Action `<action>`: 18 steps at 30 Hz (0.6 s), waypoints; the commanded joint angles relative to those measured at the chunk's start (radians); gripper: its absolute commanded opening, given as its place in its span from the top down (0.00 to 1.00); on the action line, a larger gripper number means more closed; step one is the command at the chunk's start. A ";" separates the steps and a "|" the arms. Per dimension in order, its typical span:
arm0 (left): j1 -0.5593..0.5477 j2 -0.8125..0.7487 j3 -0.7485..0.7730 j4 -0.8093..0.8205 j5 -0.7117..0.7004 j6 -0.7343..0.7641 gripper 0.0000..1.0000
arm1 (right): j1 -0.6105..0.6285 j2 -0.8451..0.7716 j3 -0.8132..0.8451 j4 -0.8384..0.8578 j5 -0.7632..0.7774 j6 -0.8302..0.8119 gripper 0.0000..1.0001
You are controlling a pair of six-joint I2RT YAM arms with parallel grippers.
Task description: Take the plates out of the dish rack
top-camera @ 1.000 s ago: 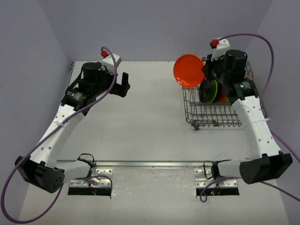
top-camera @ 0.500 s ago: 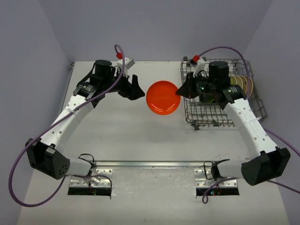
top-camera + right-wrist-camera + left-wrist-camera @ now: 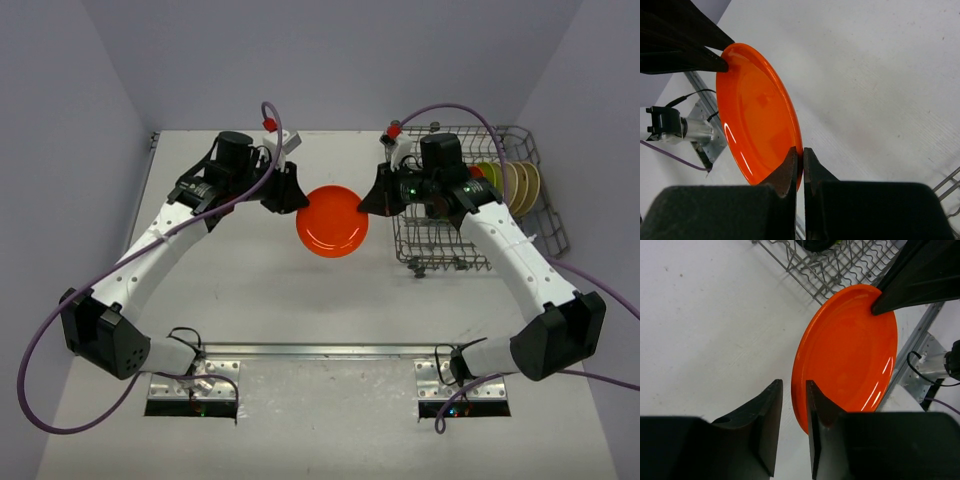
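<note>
White table [image 3: 250, 290] below; the plate [image 3: 332, 222] hangs over it between both sets of fingers. The right gripper [image 3: 800, 151] pinches one rim tightly. The left gripper [image 3: 794, 387] has its fingers narrowly apart at the opposite rim; whether they grip, I cannot tell. The rack [image 3: 450, 255] sits behind the right gripper.

Pale grey table [image 3: 290, 300] carried the wire dish rack [image 3: 432, 247] at its far right, and two metal mounting plates [image 3: 190, 398] sat bolted along the near edge.

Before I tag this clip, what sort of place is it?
Probably a robot test cell, not a kitchen: plain grey walls box in a white table, with a wire dish rack of plates as the prop.
</note>
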 commanded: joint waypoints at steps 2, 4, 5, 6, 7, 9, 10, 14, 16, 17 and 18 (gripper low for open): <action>-0.006 0.016 -0.024 0.013 -0.006 0.010 0.94 | 0.004 0.004 0.063 0.052 0.005 0.035 1.00; -0.006 0.020 -0.035 0.015 0.003 0.007 0.96 | 0.004 0.003 0.063 0.057 0.009 0.040 1.00; -0.005 0.022 -0.040 0.018 0.003 0.006 0.96 | 0.003 0.003 0.062 0.059 0.007 0.041 1.00; -0.006 0.024 -0.044 0.021 0.001 0.004 0.93 | 0.003 0.003 0.060 0.061 0.002 0.042 1.00; -0.005 0.028 -0.047 0.025 -0.004 0.003 0.85 | 0.003 0.001 0.058 0.064 -0.004 0.043 1.00; -0.006 0.036 -0.049 0.027 -0.015 -0.002 0.72 | 0.004 -0.006 0.055 0.066 -0.020 0.045 1.00; -0.006 0.036 -0.049 0.027 -0.016 -0.003 0.71 | 0.004 -0.006 0.055 0.067 -0.023 0.046 1.00; -0.005 0.045 -0.056 0.030 -0.023 -0.009 0.71 | 0.003 -0.016 0.048 0.069 -0.026 0.044 1.00; -0.006 0.045 -0.060 0.032 -0.016 -0.009 0.75 | 0.003 -0.020 0.043 0.070 -0.023 0.043 1.00; -0.006 0.043 -0.062 0.032 -0.012 -0.009 0.78 | 0.003 -0.021 0.042 0.073 -0.023 0.043 1.00; -0.006 0.042 -0.064 0.032 0.003 -0.009 0.81 | 0.003 -0.020 0.042 0.074 -0.022 0.043 1.00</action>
